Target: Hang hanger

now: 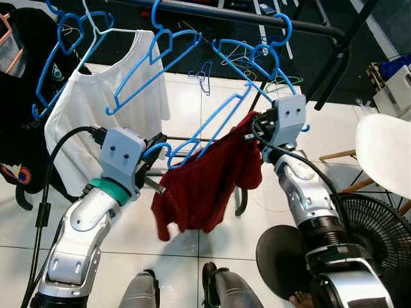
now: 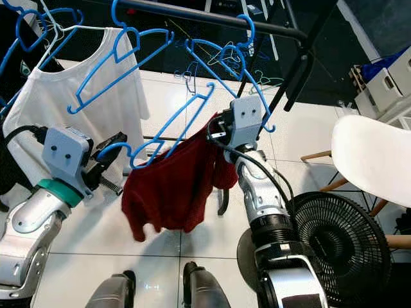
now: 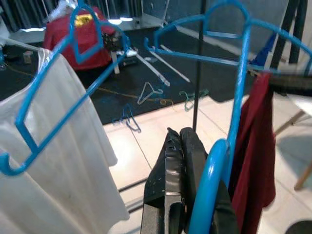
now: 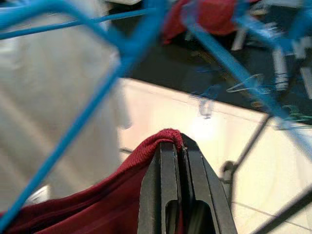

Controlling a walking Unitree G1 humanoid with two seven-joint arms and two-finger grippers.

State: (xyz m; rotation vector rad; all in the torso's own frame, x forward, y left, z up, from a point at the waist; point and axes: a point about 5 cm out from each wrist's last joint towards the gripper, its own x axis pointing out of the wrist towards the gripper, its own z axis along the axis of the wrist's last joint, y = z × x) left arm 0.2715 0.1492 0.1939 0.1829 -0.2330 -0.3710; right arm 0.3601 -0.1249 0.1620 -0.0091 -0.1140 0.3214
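Observation:
A blue hanger [image 1: 212, 125] slants below the dark rail [image 1: 257, 19], and a dark red garment [image 1: 205, 186] droops from its lower part. My left gripper [image 1: 156, 146] is at the hanger's low hook end, shut on it; in the left wrist view the blue hook [image 3: 214, 165] lies against the closed fingers [image 3: 170, 156]. At the garment's top edge, beside the hanger's high end, my right gripper [image 1: 252, 131] is shut on the red cloth [image 4: 146, 156], which bunches over its fingertips.
A white shirt [image 1: 96, 109] and several empty blue hangers [image 1: 154, 64] hang on the rail, with a black garment [image 1: 19, 96] at far left. A white chair [image 1: 385, 154] and a black fan [image 1: 372, 237] stand to the right. Loose hangers [image 1: 204, 77] lie on the floor.

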